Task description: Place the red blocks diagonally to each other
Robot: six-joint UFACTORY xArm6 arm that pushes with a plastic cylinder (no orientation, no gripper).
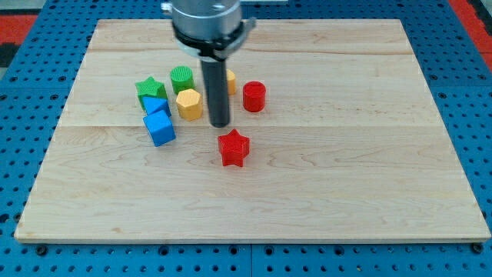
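A red star block [234, 148] lies on the wooden board near the middle. A red cylinder block [254, 97] stands above it and a little to the view's right. My tip [220, 124] is just above and left of the red star, close to it, and left of and below the red cylinder. The rod rises from there to the arm's head at the view's top.
A cluster lies left of my tip: a yellow hexagon block [189, 104], a green star block [151, 88], a green cylinder block [181, 78], a blue block [154, 105] and a blue cube [160, 128]. A yellow block [231, 81] peeks out behind the rod. The board [346, 169] sits on a blue pegboard.
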